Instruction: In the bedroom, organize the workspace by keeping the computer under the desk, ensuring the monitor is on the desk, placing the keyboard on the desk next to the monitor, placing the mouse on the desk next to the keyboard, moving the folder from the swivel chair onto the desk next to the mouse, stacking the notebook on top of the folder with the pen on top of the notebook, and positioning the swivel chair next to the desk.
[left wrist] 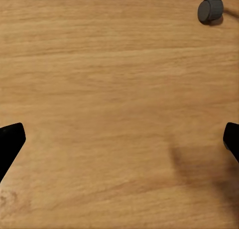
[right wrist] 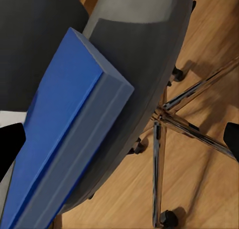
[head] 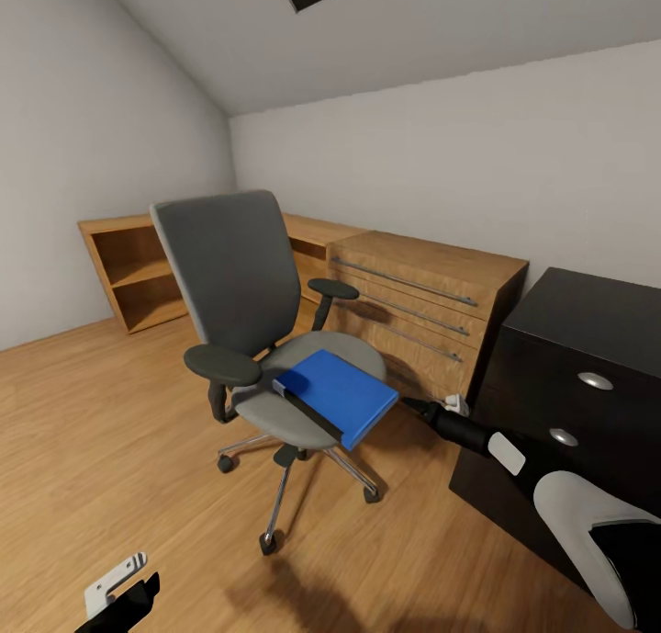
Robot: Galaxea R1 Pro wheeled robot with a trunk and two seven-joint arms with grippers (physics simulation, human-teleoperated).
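We find the folder (head: 341, 396) lying flat on the seat of the swivel chair (head: 240, 275), its near corner jutting past the front edge of the seat toward our right arm. The right gripper (head: 431, 411) hangs just beside that overhanging corner, not touching it; in the right wrist view its two dark fingertips (right wrist: 11, 145) sit at opposite edges of the picture, so we read the jaws as spread wide, with the folder (right wrist: 69, 134) lined up between them. The left gripper (head: 124, 596) is low by the wooden floor (left wrist: 109, 114), its jaws likewise spread and holding nothing.

We judge the folder to be stiff, fairly thick and light, with a smooth cover that may slide between the pads (the long side edge looks dark and grooved). The overhanging corner is the obvious place to take hold: one finger above the cover, one below, pushed well in so the slab does not pivot out. Since the chair rolls on casters (left wrist: 209, 10), a sideways shove could push it away, so the closing should be gentle. The dark desk (head: 588, 330) stands just beyond the right arm.
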